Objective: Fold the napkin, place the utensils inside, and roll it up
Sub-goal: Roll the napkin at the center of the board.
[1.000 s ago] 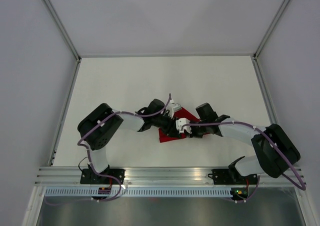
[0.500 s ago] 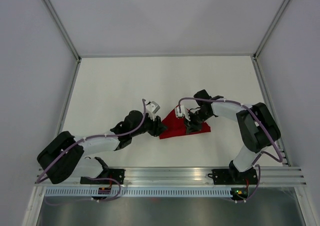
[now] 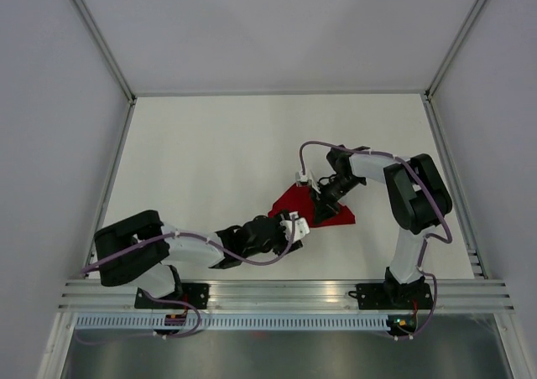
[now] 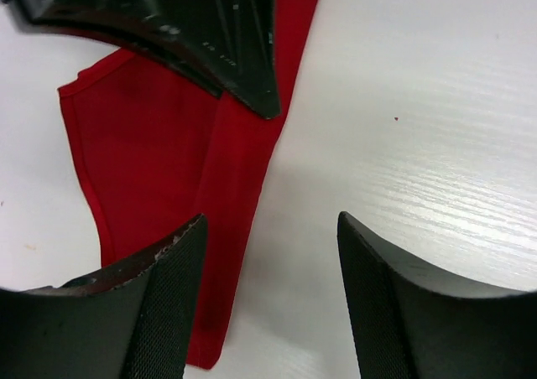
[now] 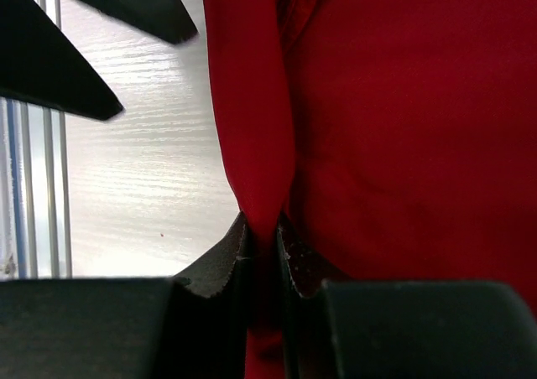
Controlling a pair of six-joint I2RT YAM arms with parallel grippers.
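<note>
Right gripper (image 5: 264, 249) on napkin (image 3: 289, 201), long axis left-right.

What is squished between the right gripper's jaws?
A fold of the red napkin, pinched tight between the right gripper's jaws. The right wrist view shows it.

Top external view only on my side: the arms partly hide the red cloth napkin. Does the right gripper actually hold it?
Observer: Yes. In the right wrist view the right gripper is shut on a fold of the thin bright red cloth napkin.
Operator: And the left one?
Observer: The left gripper is open, holding nothing; the napkin's edge and bare white table lie between its fingers.
Operator: Any utensils?
Observer: None shows in either wrist view.
</note>
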